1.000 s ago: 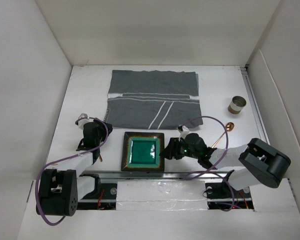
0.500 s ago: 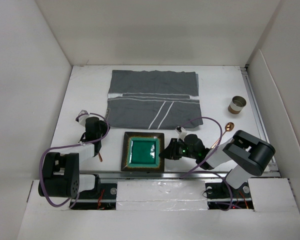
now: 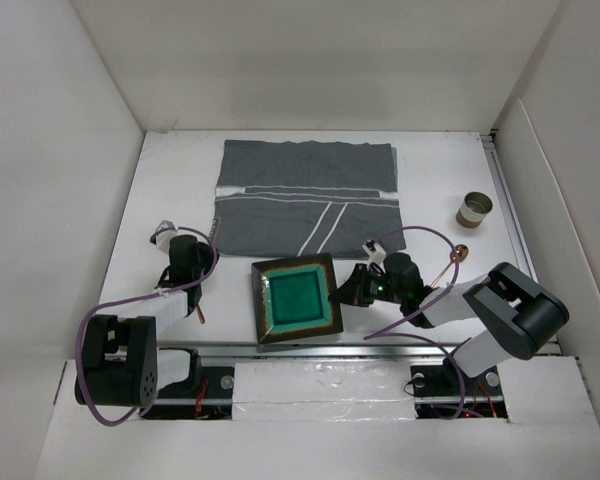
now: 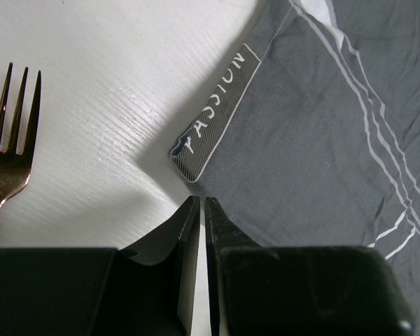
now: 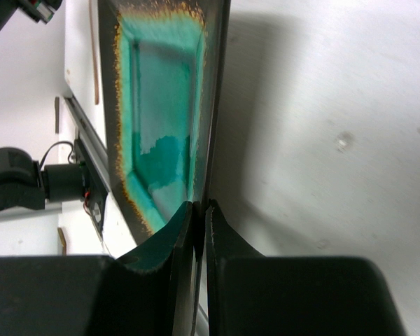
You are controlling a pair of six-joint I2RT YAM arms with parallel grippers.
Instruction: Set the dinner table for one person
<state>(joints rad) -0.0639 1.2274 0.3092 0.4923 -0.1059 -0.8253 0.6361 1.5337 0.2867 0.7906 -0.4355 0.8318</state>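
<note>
Plate (image 3: pixel 297 298), pinched at its rim by the right hand (image 3: pixel 348 291), is turned askew from its earlier square lie, repositioning judged underway; left hand (image 4: pixel 201 204) is closed, empty, beside the cloth (image 3: pixel 305 200).

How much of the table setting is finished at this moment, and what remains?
Done: the grey cloth lies spread on the dinner table, bare. In hand: the right gripper is shut on the right rim of the green plate, which sits askew near the arms. The left gripper is shut at the cloth's corner, holding nothing. Left: the plate, fork, spoon and cup are not yet arranged together.
</note>
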